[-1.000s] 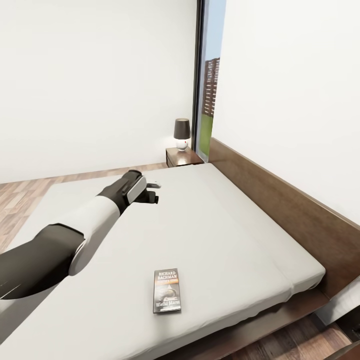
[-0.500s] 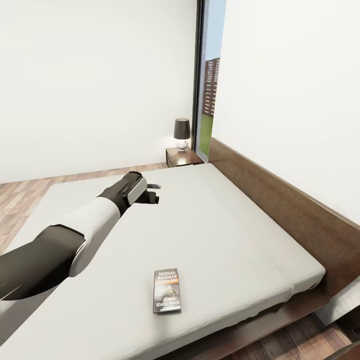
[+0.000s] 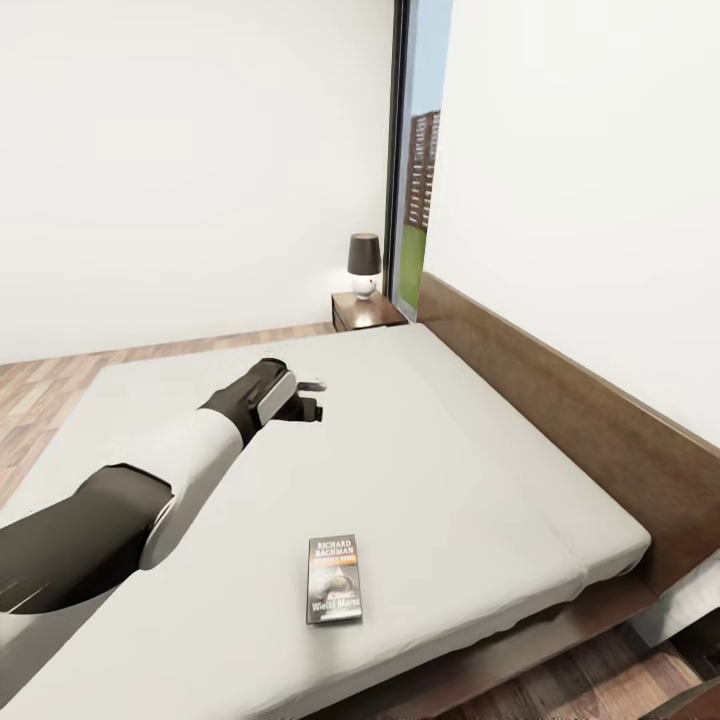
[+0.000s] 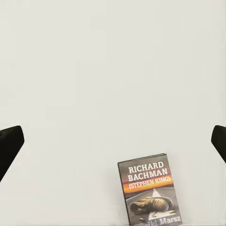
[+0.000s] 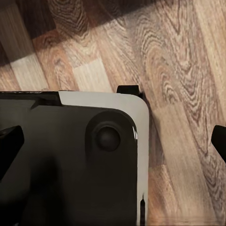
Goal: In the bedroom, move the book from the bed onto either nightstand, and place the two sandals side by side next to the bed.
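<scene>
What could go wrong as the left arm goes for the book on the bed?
1. The book lies flat on the soft mattress, so the left gripper, jaws wide open, may press into fabric instead of catching an edge.
2. It lies near the bed's edge; a nudge might slide it off.

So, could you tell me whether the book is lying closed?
Closed: the book lies flat, front cover up, on the bed, author's whole name showing in the left wrist view.

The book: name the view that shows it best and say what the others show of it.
The head view: the whole book lies flat on the bed, near its front edge. In the left wrist view the book is larger and its lettering sharper, but the frame edge cuts off its lower part. The right wrist view looks at wood floor.
</scene>
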Motion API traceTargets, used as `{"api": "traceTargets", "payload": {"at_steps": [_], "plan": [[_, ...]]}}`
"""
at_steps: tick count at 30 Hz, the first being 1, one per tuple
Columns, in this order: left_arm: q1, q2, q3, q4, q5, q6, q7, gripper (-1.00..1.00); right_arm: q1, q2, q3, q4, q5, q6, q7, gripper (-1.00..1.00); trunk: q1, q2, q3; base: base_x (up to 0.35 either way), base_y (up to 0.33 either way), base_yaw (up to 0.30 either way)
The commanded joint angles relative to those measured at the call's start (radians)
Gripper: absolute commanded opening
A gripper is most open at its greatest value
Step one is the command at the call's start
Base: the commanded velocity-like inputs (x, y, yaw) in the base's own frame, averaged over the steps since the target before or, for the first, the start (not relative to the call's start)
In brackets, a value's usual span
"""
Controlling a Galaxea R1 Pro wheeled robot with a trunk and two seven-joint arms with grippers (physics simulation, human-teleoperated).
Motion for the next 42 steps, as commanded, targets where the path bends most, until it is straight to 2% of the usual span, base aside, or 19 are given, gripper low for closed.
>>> {"api": "traceTargets", "payload": {"at_steps": [1, 5, 19, 25, 42], "plan": [[0.006, 0.000, -0.007, -0.002, 0.010, 0.002, 0.006, 1.00, 0.000, 0.000, -0.008, 0.005, 0.004, -0.001, 0.007, 1.00, 0.000, -0.001, -0.002, 0.000, 0.000, 0.000], [0.024, 0.002, -0.010, -0.005, 0.008, -0.001, 0.007, 1.00, 0.000, -0.002, -0.008, 0.034, 0.005, 0.000, 0.007, 1.00, 0.000, -0.001, -0.009, 0.000, 0.000, -0.026], [0.031, 0.006, -0.013, -0.006, 0.007, -0.033, 0.008, 1.00, 0.000, -0.001, -0.005, 0.115, 0.005, 0.005, 0.009, 1.00, 0.000, -0.001, -0.031, 0.000, 0.000, -0.020], [0.031, 0.006, -0.013, -0.007, 0.008, -0.038, 0.003, 1.00, 0.000, 0.000, -0.004, 0.224, 0.006, 0.005, -0.011, 1.00, 0.000, -0.001, -0.041, 0.000, 0.000, -0.003], [0.031, 0.005, -0.013, -0.002, 0.006, -0.041, 0.010, 1.00, 0.003, -0.004, -0.003, 0.435, 0.009, 0.006, -0.095, 1.00, 0.000, -0.001, -0.069, 0.000, 0.000, 0.000]]}}
